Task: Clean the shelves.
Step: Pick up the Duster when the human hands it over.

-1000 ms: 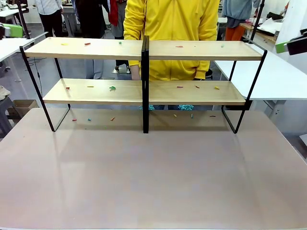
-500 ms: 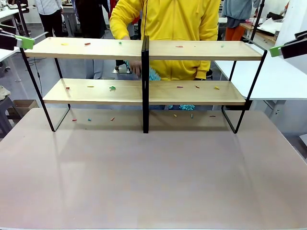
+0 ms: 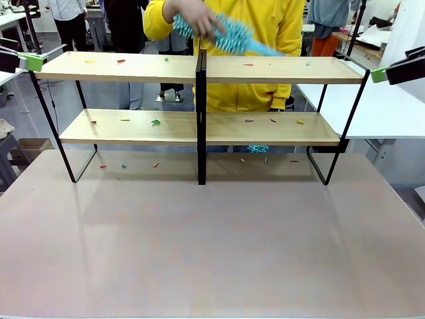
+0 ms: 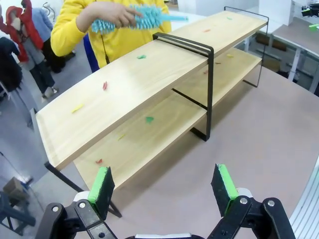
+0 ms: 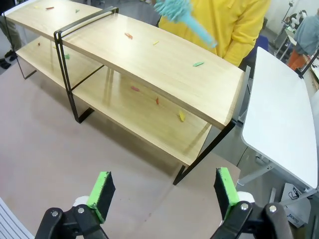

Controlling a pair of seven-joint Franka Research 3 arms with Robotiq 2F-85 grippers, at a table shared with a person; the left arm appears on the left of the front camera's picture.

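The shelves [image 3: 133,66] stand across the far half of the brown table, two light-wood boards on a black frame with a black centre post [image 3: 201,113]. Small coloured scraps [image 3: 155,122] lie on both boards and on the table beneath. A person in a yellow top holds a teal duster [image 3: 229,34] just above the top board near the centre post. In the left wrist view my left gripper [image 4: 162,184] is open and empty, short of the rack's end. In the right wrist view my right gripper [image 5: 162,189] hangs open and empty over the table near the rack's other end [image 5: 199,94].
A white table [image 3: 385,106] stands close to the rack's right end and another [image 3: 10,66] at its left. A second teal tuft [image 3: 257,149] shows under the lower board. The brown tabletop [image 3: 212,252] in front is bare. People stand behind.
The person's hand has brought the duster up from behind the lower board to above the top board. The green pads at both picture edges have shifted slightly downward and inward.
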